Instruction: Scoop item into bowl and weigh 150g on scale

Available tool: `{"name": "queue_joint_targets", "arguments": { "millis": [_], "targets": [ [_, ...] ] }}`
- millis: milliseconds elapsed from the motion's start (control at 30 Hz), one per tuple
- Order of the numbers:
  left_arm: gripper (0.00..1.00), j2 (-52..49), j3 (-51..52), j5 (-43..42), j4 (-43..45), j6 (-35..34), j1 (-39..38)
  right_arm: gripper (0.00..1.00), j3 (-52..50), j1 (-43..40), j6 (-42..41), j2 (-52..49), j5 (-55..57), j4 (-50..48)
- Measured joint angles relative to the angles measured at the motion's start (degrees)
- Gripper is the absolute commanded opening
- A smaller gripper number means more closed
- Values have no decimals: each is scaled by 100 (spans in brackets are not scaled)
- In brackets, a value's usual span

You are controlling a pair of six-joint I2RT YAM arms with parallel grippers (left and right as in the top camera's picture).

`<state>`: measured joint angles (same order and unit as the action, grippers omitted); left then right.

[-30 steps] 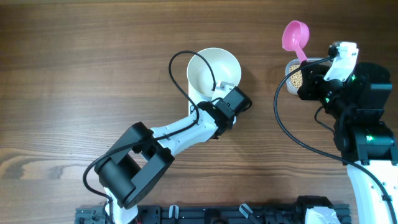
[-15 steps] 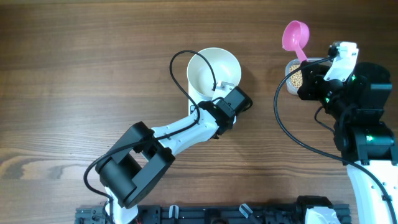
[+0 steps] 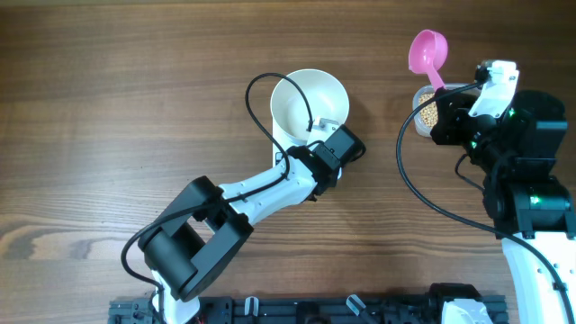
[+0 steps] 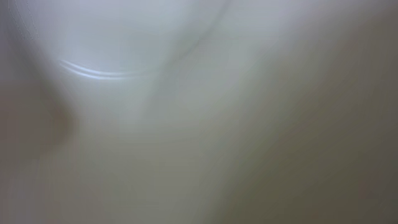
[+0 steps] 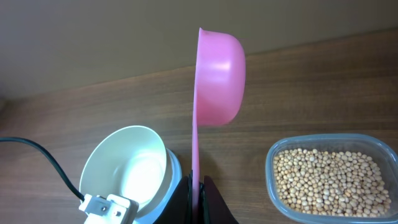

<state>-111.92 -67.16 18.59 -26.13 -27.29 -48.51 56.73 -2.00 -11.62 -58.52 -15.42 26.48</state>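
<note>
The white bowl [image 3: 301,101] [image 5: 127,168] stands mid-table and holds no beans; a pale edge under its right side [image 5: 176,180] may be the scale, otherwise hidden. My left gripper [image 3: 328,127] sits below the bowl's near-right rim, shut on nothing; the left wrist view is only a white blur. My right gripper [image 5: 198,186] [image 3: 447,101] is shut on the handle of a pink scoop [image 5: 217,74] [image 3: 427,49]. The scoop is held up on its side above the table, cup empty. The beans [image 5: 326,180] [image 3: 428,112] fill a clear tub right of the scoop.
The clear plastic tub [image 5: 273,162] stands close beside my right arm [image 3: 526,171]. A black cable [image 3: 261,112] loops over the bowl's left side. The left arm [image 3: 234,211] stretches diagonally from the front edge. Bare wooden tabletop [image 3: 117,108] lies to the left.
</note>
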Motion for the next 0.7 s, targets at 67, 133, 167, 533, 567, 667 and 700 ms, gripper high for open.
{"name": "queue_joint_targets", "arguments": {
  "millis": [67,133,167,533,567,667,700],
  "targets": [
    [4,9,4,22,-201,2,-11,4,0,0,0,0,0,0],
    [4,11,2,28,-225,-2,-20,4,0,0,0,0,0,-2],
    [4,11,0,26,-229,0,-20,4,0,0,0,0,-2,-2],
    [4,13,-31,20,-284,-109,-20,4,0,0,0,0,-7,-22],
    [4,17,-48,0,-326,-131,-20,4,0,0,0,0,-7,-44],
    [4,107,-44,-55,-527,-190,-20,4,0,0,0,0,-22,-52],
    [4,175,-9,-90,-520,-208,-15,4,0,0,0,0,-22,-61]
  ]
}}
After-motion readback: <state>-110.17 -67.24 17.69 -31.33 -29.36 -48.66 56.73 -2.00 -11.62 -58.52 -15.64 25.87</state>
